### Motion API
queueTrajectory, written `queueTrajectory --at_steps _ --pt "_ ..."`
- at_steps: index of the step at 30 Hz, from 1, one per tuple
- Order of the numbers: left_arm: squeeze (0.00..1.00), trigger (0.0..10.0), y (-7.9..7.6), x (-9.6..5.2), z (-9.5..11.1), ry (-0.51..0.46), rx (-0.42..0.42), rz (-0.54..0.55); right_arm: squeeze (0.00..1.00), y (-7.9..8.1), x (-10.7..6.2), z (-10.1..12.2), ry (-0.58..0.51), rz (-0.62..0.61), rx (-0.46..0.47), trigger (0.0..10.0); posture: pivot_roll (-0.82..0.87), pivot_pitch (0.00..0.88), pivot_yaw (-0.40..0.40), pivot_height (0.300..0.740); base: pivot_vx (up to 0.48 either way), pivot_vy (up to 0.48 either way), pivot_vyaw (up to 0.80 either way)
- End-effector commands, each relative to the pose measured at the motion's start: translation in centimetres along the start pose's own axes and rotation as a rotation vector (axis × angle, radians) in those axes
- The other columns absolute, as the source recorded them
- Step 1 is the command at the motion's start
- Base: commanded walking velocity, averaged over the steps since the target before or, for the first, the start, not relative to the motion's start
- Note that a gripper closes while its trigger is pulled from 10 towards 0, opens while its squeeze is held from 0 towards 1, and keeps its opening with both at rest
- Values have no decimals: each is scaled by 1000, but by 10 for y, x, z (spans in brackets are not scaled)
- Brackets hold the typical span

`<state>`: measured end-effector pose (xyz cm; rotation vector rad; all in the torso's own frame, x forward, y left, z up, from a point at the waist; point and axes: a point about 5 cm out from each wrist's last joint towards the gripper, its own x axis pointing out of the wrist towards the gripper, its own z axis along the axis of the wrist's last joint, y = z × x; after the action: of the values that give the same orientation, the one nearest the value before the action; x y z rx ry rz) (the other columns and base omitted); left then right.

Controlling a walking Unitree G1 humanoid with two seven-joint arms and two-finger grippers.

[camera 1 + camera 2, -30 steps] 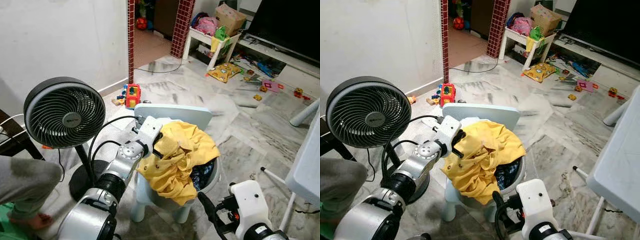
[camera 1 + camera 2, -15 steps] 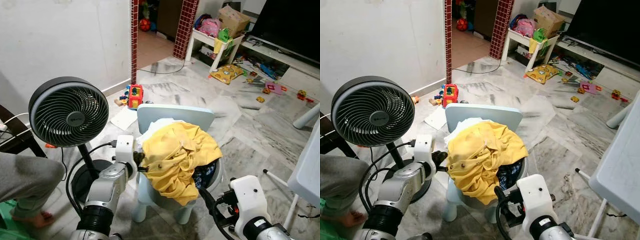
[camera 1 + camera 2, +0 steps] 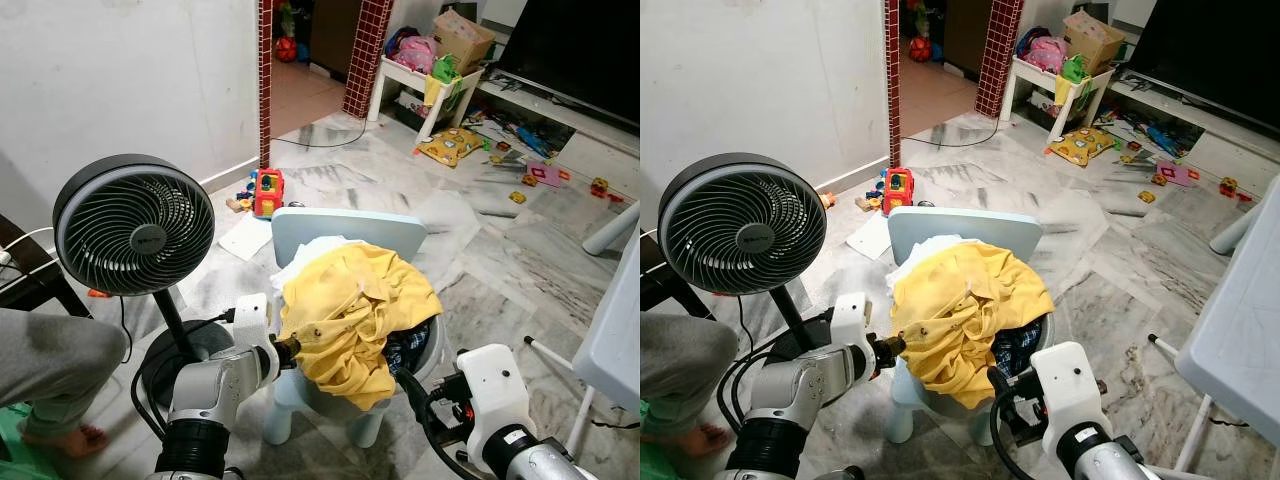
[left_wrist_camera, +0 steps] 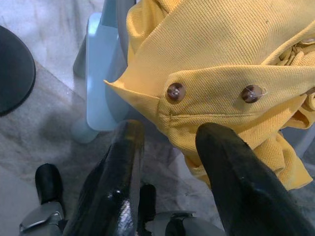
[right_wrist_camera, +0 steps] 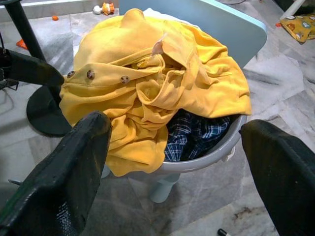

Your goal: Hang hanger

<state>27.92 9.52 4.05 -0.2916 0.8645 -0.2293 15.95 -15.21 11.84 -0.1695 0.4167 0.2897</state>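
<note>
A yellow buttoned shirt point(image 3: 355, 310) lies on top of a heap of clothes in a grey basin point(image 5: 221, 147), which rests on a small light-blue chair point(image 3: 350, 225). A blue plaid garment point(image 5: 197, 135) and a white cloth point(image 3: 310, 250) show under the shirt. My left gripper point(image 3: 283, 348) is low at the chair's left side, open, its fingertips right at the shirt's buttoned edge point(image 4: 211, 93). My right gripper point(image 5: 174, 123) is held in front of the basin, open wide, with nothing between its fingers. I see no hanger.
A black standing fan point(image 3: 133, 225) is just left of the chair, its base by my left arm. A person's grey-clad leg point(image 3: 50, 365) is at the far left. A white table point(image 3: 615, 330) stands at the right. Toys point(image 3: 265, 190) litter the marble floor behind.
My left arm has dropped from the top of the yellow shirt to the chair's left side, and its gripper now points at the shirt's lower left edge. The right gripper has barely moved.
</note>
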Motion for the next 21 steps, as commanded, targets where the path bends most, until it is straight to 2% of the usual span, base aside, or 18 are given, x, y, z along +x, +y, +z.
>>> queueTrajectory --at_steps 1,5,6,9,15,16,19,21 --pt "1000 10000 -6 0 0 12 1 -7 0 0 -1 0 -3 4 -13 10000 -79 35 -86 740 0 0 0" --pt "1000 10000 -11 1 -2 25 -39 -14 0 0 -1 0 -3 8 -14 10000 -83 37 -86 740 0 0 0" --pt "1000 10000 -14 3 -2 14 -85 -23 0 1 -2 0 -3 9 -15 10000 -87 38 -86 740 0 0 0" --pt "1000 10000 -16 7 -2 2 -143 -25 0 1 -2 0 -2 10 -17 10000 -90 37 -86 740 0 0 0" --pt "1000 10000 -16 13 -1 -11 -157 -19 0 0 -3 0 0 8 -20 10000 -100 38 -86 740 0 0 0" --pt "0 10000 -15 15 -1 -7 -169 -15 0 0 -3 0 0 9 -20 10000 -102 37 -87 740 0 0 0" --pt "0 10000 -15 22 -8 49 -197 -27 0 1 -3 1 0 11 -22 10000 -99 35 -86 740 0 0 0" --pt "0 10000 -12 24 -9 49 -230 -10 0 1 -2 1 -2 13 -23 10000 -103 36 -86 740 0 0 0"
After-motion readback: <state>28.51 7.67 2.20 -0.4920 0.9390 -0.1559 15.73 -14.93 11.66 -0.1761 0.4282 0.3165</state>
